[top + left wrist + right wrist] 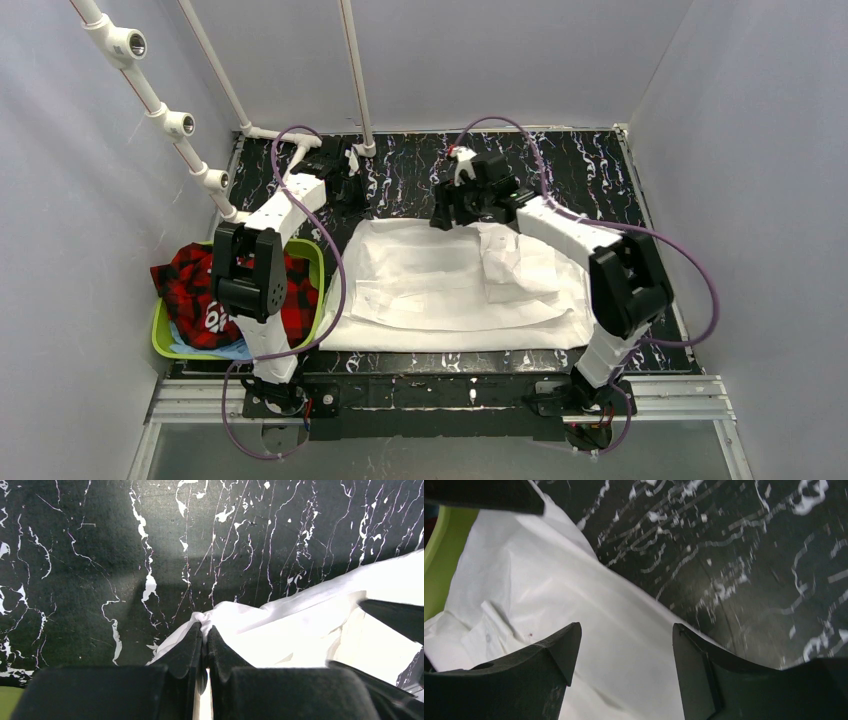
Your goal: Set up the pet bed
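A white sheet lies spread over the middle of the black marbled table, with a folded lump on its right half. My left gripper is at the sheet's far left corner, shut on a pinch of the white fabric. My right gripper hovers over the sheet's far edge near the middle, open, with only the white sheet showing between its fingertips. The pet bed itself is not recognisable apart from this sheet.
A lime green basket at the left holds a red and black plaid cloth and something pale blue. White pipes rise at the back left. Grey walls close in both sides.
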Available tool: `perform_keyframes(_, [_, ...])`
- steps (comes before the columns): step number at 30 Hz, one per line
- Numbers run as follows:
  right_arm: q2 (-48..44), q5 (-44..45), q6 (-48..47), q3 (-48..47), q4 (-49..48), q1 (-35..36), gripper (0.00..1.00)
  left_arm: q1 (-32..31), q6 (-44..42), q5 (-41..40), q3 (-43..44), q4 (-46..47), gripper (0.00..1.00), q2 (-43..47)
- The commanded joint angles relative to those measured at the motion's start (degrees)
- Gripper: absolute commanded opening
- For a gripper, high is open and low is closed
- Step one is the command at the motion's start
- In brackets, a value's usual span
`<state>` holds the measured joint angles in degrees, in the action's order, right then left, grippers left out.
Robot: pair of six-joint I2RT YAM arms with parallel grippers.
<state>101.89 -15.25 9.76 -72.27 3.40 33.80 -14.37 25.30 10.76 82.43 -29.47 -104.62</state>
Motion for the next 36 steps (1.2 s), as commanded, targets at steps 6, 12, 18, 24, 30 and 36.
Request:
perform_keyframes(6, [12.7,-8.1,-14.4,-7.1,-23.3,4.2,0.74,0.1,-0.8,-1.8,-0.3,-0.1,0.03,3.2])
perform_keyframes(12, [14.1,-8.4,-19.0,-7.7,-20.7,4.9,0.40,0.1,0.4,-4.0,0.6,-1.5,0.07,3.6])
perform_keyframes(18, [13.5,-1.4,-21.7,-8.5,-17.3,5.0,0.01,0.2,4.0,-12.7,2.7,-5.1,0.55,4.3])
perform_keyframes(24, [7.3,-3.2,-27.3,-5.1,-12.5,5.7,0.01,1.5,7.4,-15.2,10.9,-10.6,0.82,1.7])
perform_keyframes(30, [1.5,-4.8,-28.8,1.1,-10.5,8.1,0.01,1.8,11.0,-11.6,16.3,-14.7,0.85,-1.9])
perform_keyframes(36, [-2.3,-4.9,-29.7,7.6,-5.0,12.8,0.01,2.8,11.5,-5.0,16.8,-15.6,0.84,-4.5])
